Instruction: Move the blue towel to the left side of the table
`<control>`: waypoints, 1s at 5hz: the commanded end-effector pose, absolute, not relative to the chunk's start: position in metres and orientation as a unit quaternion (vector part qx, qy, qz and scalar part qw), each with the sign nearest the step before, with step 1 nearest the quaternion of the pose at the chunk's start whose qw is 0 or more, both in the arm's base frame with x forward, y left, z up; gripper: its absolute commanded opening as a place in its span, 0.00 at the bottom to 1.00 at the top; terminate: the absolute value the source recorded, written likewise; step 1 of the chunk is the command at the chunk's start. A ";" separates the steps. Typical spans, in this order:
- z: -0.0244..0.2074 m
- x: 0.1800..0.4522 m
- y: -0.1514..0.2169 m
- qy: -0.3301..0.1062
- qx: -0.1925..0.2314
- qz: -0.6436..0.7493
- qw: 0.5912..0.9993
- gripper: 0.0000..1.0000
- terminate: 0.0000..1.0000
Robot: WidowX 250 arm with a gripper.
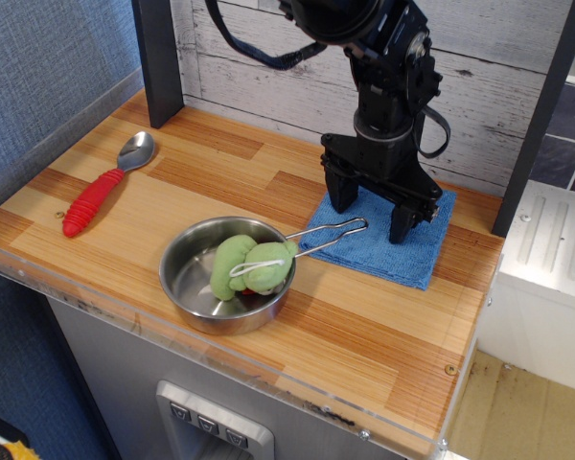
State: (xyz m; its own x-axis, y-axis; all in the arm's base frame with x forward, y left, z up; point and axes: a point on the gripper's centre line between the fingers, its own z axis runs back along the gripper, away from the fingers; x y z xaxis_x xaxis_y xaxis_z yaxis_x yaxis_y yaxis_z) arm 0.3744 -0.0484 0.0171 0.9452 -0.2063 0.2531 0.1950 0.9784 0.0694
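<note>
The blue towel (pixel 388 247) lies flat and folded at the back right of the striped wooden table (pixel 172 172). My black gripper (pixel 369 217) is open, pointing straight down over the towel. Its two fingertips (pixel 400 230) stand wide apart and reach the cloth or hover just above it; I cannot tell which. The towel's back part is hidden behind the gripper. The pan's wire handle (pixel 331 233) lies over the towel's left front edge.
A steel pan (pixel 228 275) holding a green stuffed toy (pixel 250 265) sits at the front middle. A red-handled spoon (pixel 103 186) lies at the left. A dark post (pixel 158 59) stands at the back left, a plank wall behind.
</note>
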 end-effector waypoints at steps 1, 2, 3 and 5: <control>0.028 0.379 -0.040 -0.148 0.022 -0.097 0.984 1.00 0.00; 0.029 0.378 -0.029 -0.147 0.035 -0.091 0.984 1.00 0.00; 0.032 0.375 -0.018 -0.147 0.058 -0.084 0.984 1.00 0.00; 0.027 0.369 0.013 -0.136 0.078 -0.060 0.986 1.00 0.00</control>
